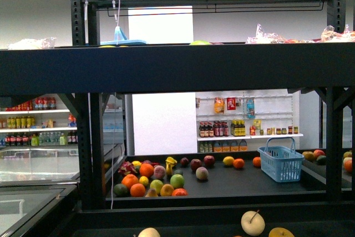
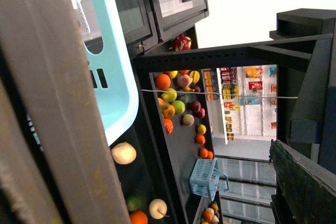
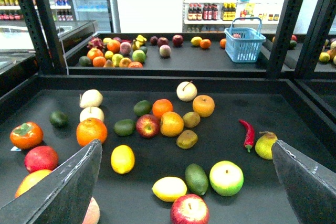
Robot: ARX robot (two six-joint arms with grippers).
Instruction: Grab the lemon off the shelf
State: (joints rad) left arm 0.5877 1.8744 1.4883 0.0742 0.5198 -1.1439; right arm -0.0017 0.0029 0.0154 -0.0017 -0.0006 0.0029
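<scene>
In the right wrist view, two bright yellow lemons lie on the black shelf's near tier [image 3: 294, 114]: one lemon [image 3: 122, 159] close to the left finger [image 3: 68, 187], another lemon [image 3: 169, 188] beside a green avocado [image 3: 196, 178]. My right gripper [image 3: 185, 148] hovers open above this tier, and both lemons lie between its wide-spread fingers, untouched. My left gripper [image 2: 178, 145] is open and empty, looking sideways along the shelf [image 2: 184, 145]. No lemon on this tier can be made out in that view. Neither arm shows in the front view, where the shelf [image 1: 166, 65] fills the frame.
Around the lemons lie a green apple [image 3: 226, 178], a red apple [image 3: 189, 209], oranges, kiwis and a red chilli [image 3: 247, 133]. Black uprights [image 3: 286, 24] flank the tier. A blue basket [image 3: 244, 43] and more fruit sit on the far rack. A pale blue basket [image 2: 107, 66] is close to the left gripper.
</scene>
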